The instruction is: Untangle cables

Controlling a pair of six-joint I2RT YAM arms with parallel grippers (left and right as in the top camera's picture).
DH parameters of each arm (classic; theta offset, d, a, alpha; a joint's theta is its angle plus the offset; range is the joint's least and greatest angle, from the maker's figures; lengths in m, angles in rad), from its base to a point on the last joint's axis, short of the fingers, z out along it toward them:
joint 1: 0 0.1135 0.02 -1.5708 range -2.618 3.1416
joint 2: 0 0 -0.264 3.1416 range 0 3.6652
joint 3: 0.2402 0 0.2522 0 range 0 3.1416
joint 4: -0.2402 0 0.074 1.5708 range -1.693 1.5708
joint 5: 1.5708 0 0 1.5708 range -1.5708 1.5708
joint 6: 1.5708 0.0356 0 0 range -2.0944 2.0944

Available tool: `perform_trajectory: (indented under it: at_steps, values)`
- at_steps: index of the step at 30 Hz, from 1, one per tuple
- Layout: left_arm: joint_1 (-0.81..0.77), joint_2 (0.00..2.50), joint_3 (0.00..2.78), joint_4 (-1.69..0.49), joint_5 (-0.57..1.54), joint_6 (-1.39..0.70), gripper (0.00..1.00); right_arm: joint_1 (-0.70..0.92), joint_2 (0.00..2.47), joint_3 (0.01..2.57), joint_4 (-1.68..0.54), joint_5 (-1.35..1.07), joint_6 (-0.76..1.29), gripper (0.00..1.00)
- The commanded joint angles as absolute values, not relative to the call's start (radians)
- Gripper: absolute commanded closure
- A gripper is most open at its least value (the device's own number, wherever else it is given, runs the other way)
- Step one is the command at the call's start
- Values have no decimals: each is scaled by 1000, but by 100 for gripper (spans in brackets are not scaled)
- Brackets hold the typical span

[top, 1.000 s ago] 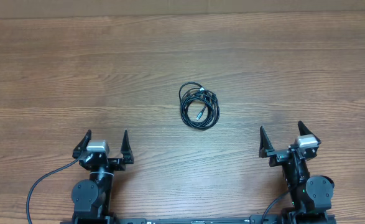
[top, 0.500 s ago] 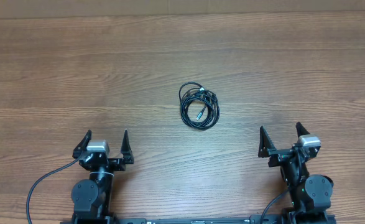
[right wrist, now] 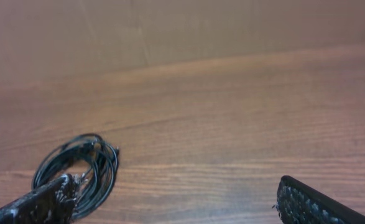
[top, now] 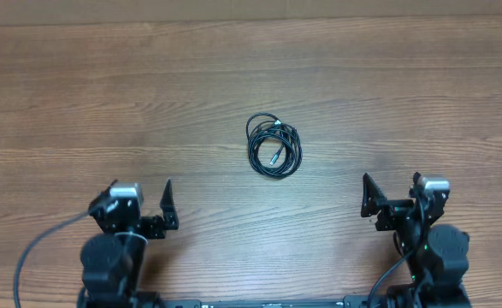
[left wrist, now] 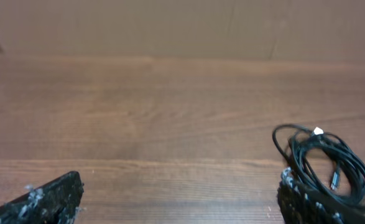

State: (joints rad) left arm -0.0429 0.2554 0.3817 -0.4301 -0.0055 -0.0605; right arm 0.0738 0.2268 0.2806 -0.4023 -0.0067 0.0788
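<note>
Thin black cables [top: 274,146], small looped bundle | lay ahead-right of left gripper [top: 137,201], ahead-left of right gripper [top: 393,195] | both gaped wide, empty | right looked maybe closer

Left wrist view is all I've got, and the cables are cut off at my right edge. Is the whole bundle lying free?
Observer: Yes. Overhead shows the cables as one small coil in the middle of the table, with nothing touching it.
Operator: Where's the right gripper?
Observer: The right gripper is open on the robot's side of the table, well apart from the coil. It sits about level with the left gripper, which is also open.
Operator: Does the right wrist see the coil?
Observer: Yes, at the lower left of its view, partly hidden behind one of its own fingers.
</note>
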Motion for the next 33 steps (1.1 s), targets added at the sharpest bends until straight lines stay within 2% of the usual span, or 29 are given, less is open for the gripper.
perform_trajectory:
  at_steps: [1,6,10,15,21,26,29,33]
  values:
    - [-33,394,511,-469,31,-75,1,78,329,386,-432,7,86,0]
    - [-33,637,728,-628,39,-75,0,78,521,546,-525,4,86,0]
    - [-33,820,935,-847,57,-75,1,78,678,682,-648,-29,86,0]
    - [-33,950,1108,-1054,47,-75,0,78,852,836,-782,-74,86,0]
    - [-33,1021,1112,-1000,95,-83,0,78,953,901,-799,-120,86,0]
    - [-33,1080,1112,-771,275,-85,0,78,960,901,-788,-137,87,0]
    - [-39,1144,1135,-676,307,-112,0,78,960,901,-784,-136,86,0]
    - [-95,1292,1252,-681,302,-59,0,78,960,901,-784,-136,86,0]
